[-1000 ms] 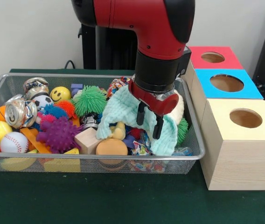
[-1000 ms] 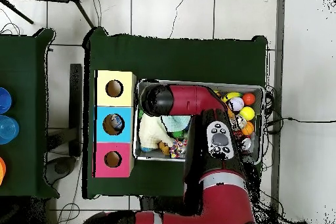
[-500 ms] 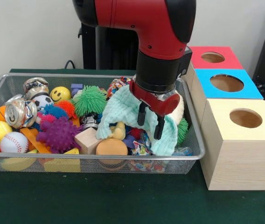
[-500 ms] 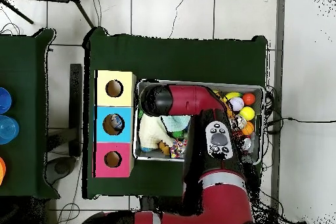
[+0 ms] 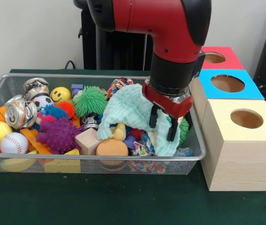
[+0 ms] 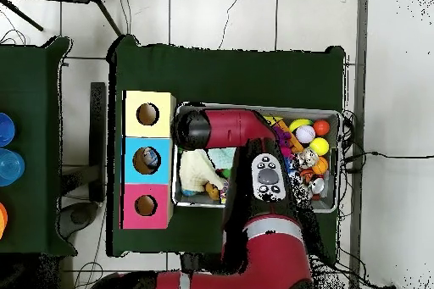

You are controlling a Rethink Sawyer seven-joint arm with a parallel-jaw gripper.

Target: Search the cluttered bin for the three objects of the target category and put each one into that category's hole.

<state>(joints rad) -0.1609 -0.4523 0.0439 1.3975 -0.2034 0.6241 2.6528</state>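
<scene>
My gripper (image 5: 163,125) hangs over the right end of the wire bin (image 5: 100,161), fingers apart and open, just in front of a mint green cloth (image 5: 128,110) draped over the clutter. The cloth shows between the fingers. Right of the bin stand three boxes with round holes: red (image 5: 216,57), blue (image 5: 226,83) and pale wood (image 5: 245,119). From overhead the arm's black head (image 6: 193,129) hides the gripper, beside the yellow box (image 6: 147,114). Two crushed cans (image 5: 20,111) lie at the bin's left.
The bin also holds a baseball (image 5: 14,143), a purple spiky ball (image 5: 58,134), a green spiky ball (image 5: 90,100), a smiley ball (image 5: 60,94), a wooden block (image 5: 88,140) and several other toys. Dark green cloth covers the table (image 5: 123,201).
The arm and gripper have shifted right in the front view, toward the boxes. The cloth's upper edge looks drawn slightly the same way. The other bin objects have not moved.
</scene>
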